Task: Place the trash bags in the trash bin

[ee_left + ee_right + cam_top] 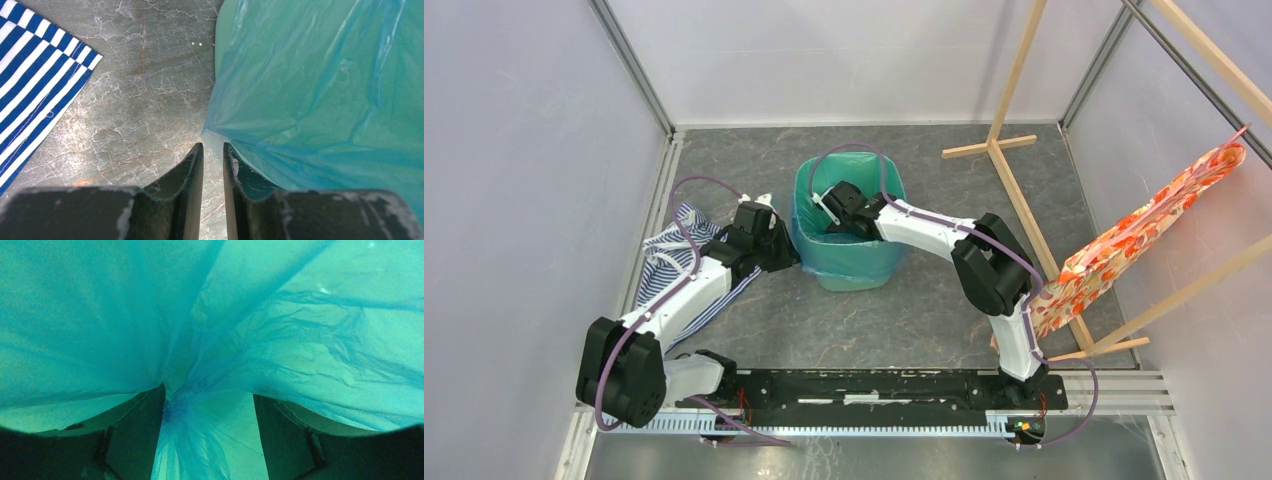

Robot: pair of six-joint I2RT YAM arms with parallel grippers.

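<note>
The mint-green trash bin (pixel 864 272) stands mid-floor, lined and draped with the thin light-blue trash bag (pixel 809 205). My right gripper (pixel 832 215) reaches down into the bin's mouth. In the right wrist view it (pixel 209 395) stands open, with the bag (pixel 300 340) stretched all around and a gathered knot of film (pixel 175 407) lying against its left finger. My left gripper (pixel 792 256) sits low at the bin's left side. In the left wrist view its jaws (pixel 213 147) are a narrow gap apart, with only floor between them, and the bag's hanging edge (pixel 320 85) is just ahead on the right.
A blue-white striped cloth (pixel 679 255) lies on the floor under my left arm, and shows as the striped cloth (pixel 35 75) left of the fingers. A wooden rack (pixel 1014 150) stands at the back right. Orange floral fabric (pixel 1144 235) hangs beside my right arm. Walls enclose the floor.
</note>
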